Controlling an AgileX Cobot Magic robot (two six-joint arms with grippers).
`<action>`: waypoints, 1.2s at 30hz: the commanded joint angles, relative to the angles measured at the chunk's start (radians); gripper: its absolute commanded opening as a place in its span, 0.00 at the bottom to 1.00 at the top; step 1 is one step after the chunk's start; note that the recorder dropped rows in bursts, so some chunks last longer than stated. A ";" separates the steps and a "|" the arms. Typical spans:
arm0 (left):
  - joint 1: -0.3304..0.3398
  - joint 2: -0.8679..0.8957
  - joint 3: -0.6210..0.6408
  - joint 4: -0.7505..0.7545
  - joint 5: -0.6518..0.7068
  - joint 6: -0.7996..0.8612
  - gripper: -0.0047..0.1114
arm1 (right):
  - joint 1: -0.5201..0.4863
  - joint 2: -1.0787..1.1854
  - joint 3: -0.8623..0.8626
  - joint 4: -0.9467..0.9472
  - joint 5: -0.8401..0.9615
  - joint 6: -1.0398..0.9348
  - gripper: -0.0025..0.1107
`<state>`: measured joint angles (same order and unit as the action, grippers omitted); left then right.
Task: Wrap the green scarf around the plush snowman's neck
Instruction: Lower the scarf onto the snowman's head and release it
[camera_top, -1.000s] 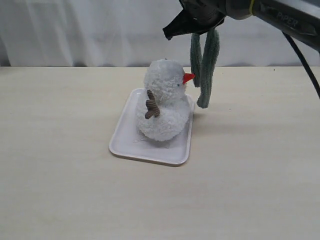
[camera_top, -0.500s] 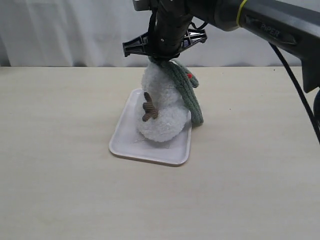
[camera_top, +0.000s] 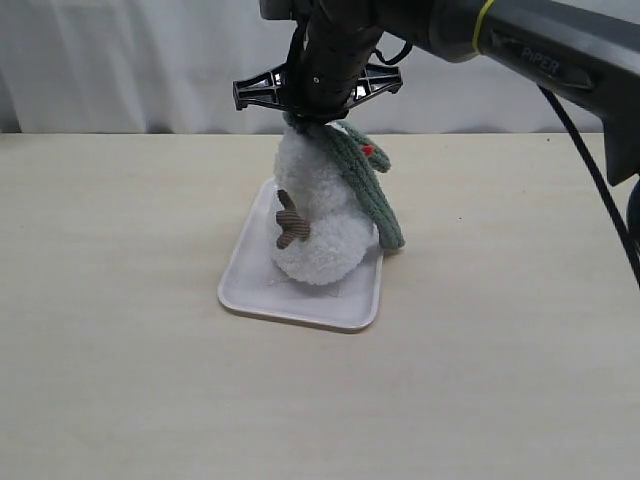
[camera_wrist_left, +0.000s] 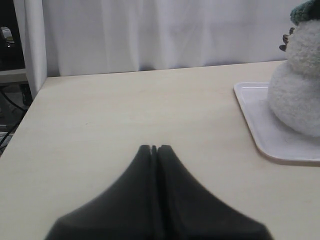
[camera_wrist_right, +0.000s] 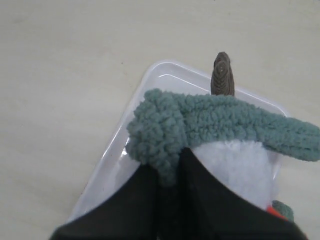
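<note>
Table (camera_top: 120, 380): one tray (camera_top: 236, 290), one snowman (camera_top: 318, 235), one scarf (camera_top: 375, 195).

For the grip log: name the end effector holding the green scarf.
The right end effector, pinching the green scarf above the plush snowman; the left end effector is shut on nothing.

Stock on view: 1 plush snowman (camera_top: 315, 225), 1 green scarf (camera_top: 366, 188), 1 white tray (camera_top: 248, 282), 1 pale table (camera_top: 120, 380), 1 white curtain (camera_top: 150, 60), 1 left gripper (camera_wrist_left: 154, 149) and 1 right gripper (camera_top: 318, 112).
</note>
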<state>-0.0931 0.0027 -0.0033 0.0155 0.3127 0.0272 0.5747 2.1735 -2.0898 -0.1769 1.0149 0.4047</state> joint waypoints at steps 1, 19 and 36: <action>-0.006 -0.003 0.003 -0.003 -0.008 -0.002 0.04 | -0.002 -0.010 -0.004 0.008 0.008 -0.010 0.23; -0.006 -0.003 0.003 -0.003 -0.008 -0.002 0.04 | -0.002 -0.063 -0.004 0.006 0.136 -0.053 0.50; -0.006 -0.003 0.003 -0.003 -0.008 -0.002 0.04 | -0.002 -0.166 0.018 0.011 0.206 -0.135 0.50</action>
<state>-0.0931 0.0027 -0.0033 0.0155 0.3127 0.0272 0.5747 2.0297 -2.0898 -0.1693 1.2075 0.3005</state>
